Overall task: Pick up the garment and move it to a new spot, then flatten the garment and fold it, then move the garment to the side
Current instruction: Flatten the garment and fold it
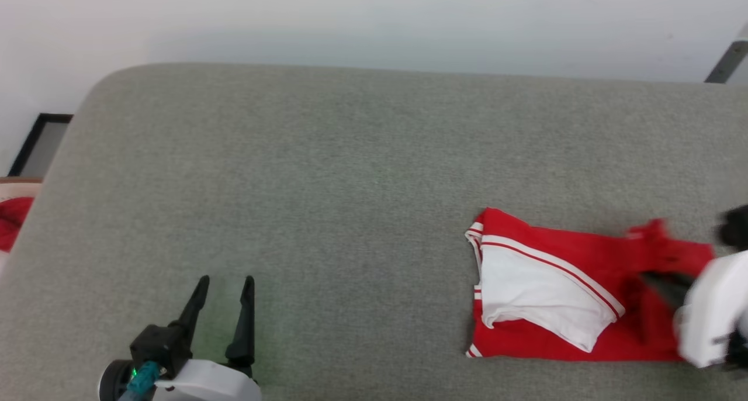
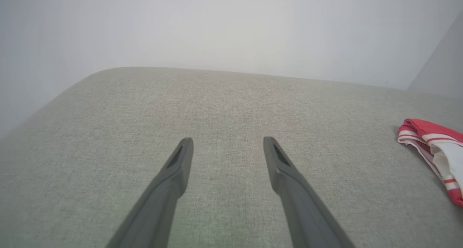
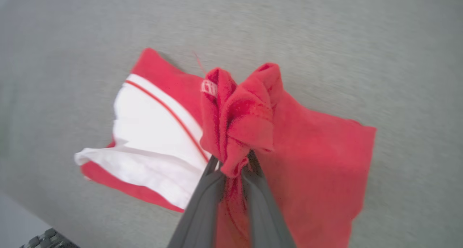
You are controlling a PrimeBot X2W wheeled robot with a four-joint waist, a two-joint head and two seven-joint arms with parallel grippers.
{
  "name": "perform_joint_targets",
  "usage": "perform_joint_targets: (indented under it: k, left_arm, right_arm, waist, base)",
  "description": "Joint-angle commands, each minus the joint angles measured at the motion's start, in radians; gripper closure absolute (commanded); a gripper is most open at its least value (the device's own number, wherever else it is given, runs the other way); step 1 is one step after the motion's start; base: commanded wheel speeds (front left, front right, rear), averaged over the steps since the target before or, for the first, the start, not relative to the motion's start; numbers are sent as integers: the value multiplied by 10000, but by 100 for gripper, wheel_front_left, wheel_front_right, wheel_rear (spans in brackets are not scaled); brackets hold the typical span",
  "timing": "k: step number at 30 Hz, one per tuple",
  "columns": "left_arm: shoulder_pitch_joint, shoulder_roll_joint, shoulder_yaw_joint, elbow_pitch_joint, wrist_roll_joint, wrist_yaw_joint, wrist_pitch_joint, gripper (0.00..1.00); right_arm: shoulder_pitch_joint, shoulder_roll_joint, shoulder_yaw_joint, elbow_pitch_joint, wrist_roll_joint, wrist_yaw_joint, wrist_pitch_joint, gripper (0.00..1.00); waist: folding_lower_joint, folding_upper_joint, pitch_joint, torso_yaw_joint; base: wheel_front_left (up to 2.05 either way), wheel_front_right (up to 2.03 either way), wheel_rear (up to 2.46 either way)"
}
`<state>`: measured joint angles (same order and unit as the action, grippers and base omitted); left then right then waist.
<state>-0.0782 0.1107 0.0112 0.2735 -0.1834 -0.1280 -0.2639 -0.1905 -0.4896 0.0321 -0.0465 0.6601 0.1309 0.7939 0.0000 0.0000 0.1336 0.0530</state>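
While the grey upholstered surface (image 1: 327, 173) spreads wide under both arms, the garment (image 1: 584, 246) lies on it just ahead of and beneath the right gripper (image 3: 233, 159), well off to the right of the left gripper (image 1: 227, 281). Most of the shirt rests flat, its red body running out from the right gripper's fingers on both sides. A white sleeve (image 1: 543, 290) edged with a red stripe is folded over it on the side toward the left gripper. The right gripper's two dark fingers are drawn nearly together, pinching a bunched, raised fold of red cloth that stands up past their tips. The left gripper has its fingers spread wide with nothing between them and bare grey fabric ahead. Far to that gripper's left, beyond the surface's edge, a small red cloth (image 1: 11, 220) shows.
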Motion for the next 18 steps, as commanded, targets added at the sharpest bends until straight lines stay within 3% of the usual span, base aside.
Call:
perform_joint_targets:
  k: [1,7,18]
  left_arm:
    - [116,-29,-1,-2,-54,-32,-2,0]
    - [130,-82,-271,-80,-120,-31,-2,0]
    - [-192,-223,-529,-50,-217,-32,-2,0]
  right_arm:
    - [-19,130,412,-309,-3,-5,65,100]
    - [-524,732,1869,-660,28,-5,168,100]
    - [-1445,1269,3005,1368,-286,-5,-901,100]
  waist:
    - [0,0,-104,162]
    - [0,0,-100,544]
    - [0,0,144,1161]
  base:
    - [0,0,0]
    - [0,0,0]
    - [0,0,0]
